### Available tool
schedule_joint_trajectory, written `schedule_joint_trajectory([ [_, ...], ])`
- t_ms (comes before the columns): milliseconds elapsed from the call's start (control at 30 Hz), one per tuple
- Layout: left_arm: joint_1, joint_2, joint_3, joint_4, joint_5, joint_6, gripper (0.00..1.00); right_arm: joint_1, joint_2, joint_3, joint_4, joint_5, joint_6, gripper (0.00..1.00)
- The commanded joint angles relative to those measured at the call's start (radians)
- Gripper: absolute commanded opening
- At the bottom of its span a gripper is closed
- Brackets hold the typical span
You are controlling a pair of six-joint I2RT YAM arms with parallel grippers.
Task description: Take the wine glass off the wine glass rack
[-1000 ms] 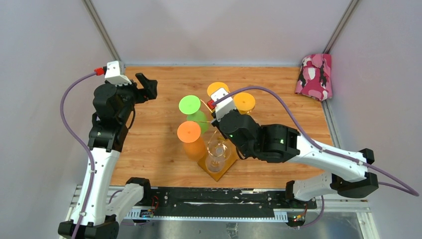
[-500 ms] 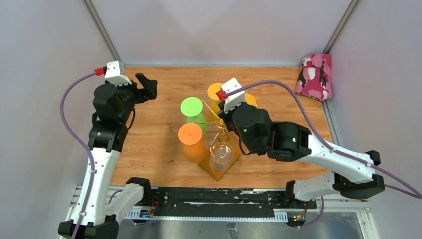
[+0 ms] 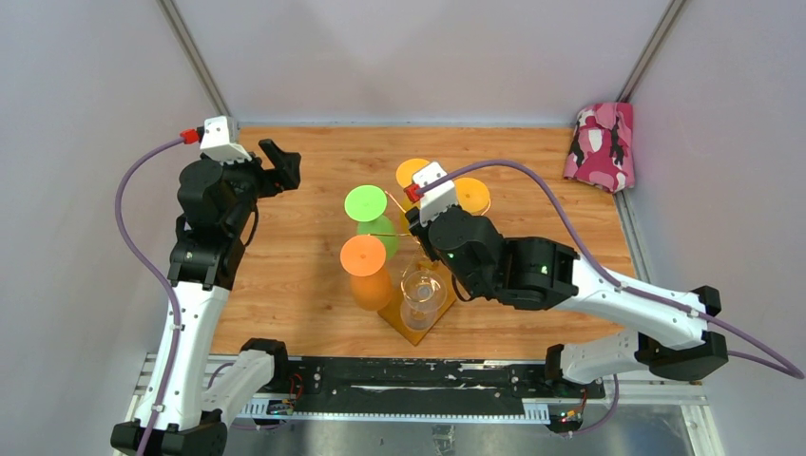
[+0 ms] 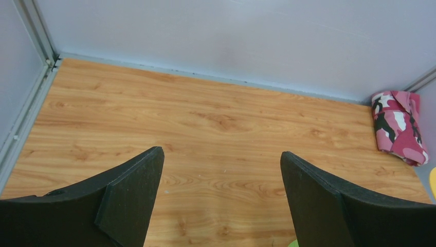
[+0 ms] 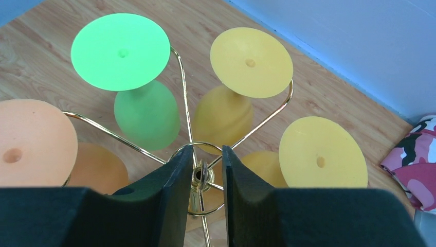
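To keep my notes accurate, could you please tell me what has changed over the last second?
The right gripper shifted slightly to the right, then came partway back, staying above the wine glass rack; its jaws now stand slightly apart astride the top of the stem. No glass was taken: the coloured glasses still hang there. The left gripper, wide open, did not move.

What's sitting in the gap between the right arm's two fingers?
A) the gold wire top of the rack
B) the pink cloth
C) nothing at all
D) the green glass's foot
A: the right wrist view shows the gold centre of the wine glass rack in the narrow gap between the right arm's fingers.
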Motion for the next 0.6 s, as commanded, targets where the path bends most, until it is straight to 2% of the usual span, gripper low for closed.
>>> schedule_joint_trajectory([
  [0, -0.002, 0.001, 0.005, -0.002, 0.009, 0.004, 0.89, -0.023, -0.007, -0.023, -0.003, -0.005, 0.034, 0.31],
  [200, -0.001, -0.008, 0.003, -0.005, 0.0, 0.007, 0.89, -0.024, -0.004, -0.042, -0.005, -0.041, 0.061, 0.3],
  [367, -0.001, -0.009, -0.004, -0.006, 0.002, 0.005, 0.89, -0.023, -0.005, -0.064, -0.008, -0.066, 0.091, 0.17],
  [500, -0.001, -0.01, -0.007, -0.007, 0.003, 0.005, 0.89, -0.023, -0.01, -0.064, -0.016, -0.057, 0.1, 0.02],
  [567, -0.001, -0.01, -0.008, -0.006, 0.003, 0.004, 0.89, -0.024, -0.015, -0.066, -0.016, -0.057, 0.104, 0.0],
])
